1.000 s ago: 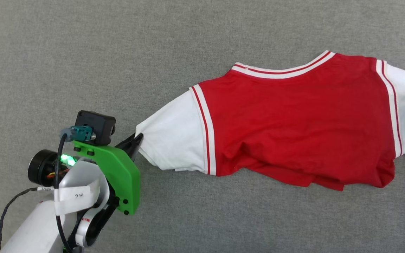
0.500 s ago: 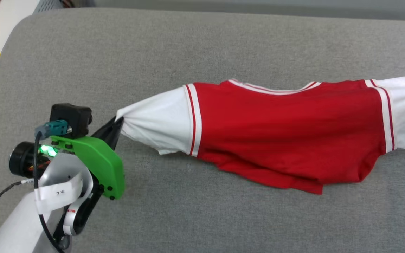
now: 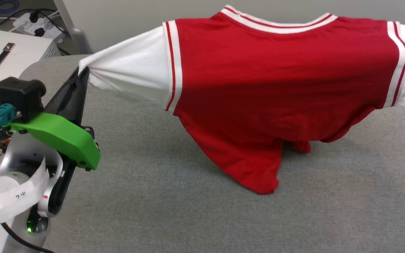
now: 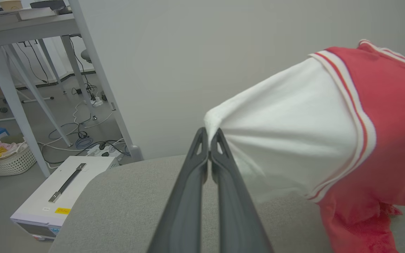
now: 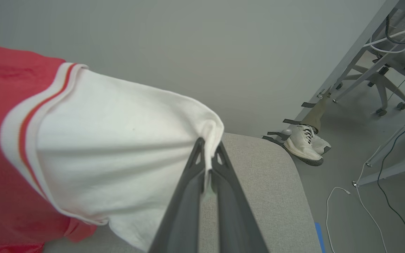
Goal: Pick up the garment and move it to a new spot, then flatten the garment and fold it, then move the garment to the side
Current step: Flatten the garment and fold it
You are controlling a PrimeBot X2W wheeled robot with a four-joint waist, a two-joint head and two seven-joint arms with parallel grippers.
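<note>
Red garment (image 3: 280,80) with white sleeves hangs stretched sideways; hem drooping.

My left gripper (image 4: 209,140) pinches the shirt's (image 4: 396,116) white sleeve (image 4: 287,140) at its end, jaws pressed together. The red body hangs at right over the grey cushion (image 4: 118,200). A white box (image 4: 67,191) sits on the floor beyond.

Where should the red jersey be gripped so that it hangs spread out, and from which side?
By the cuff ends of its two white sleeves, one from each outer side. The garment hangs stretched wide between them, hem drooping toward the grey cushion. The left hand is shut on the left sleeve, the right hand on the right sleeve.
</note>
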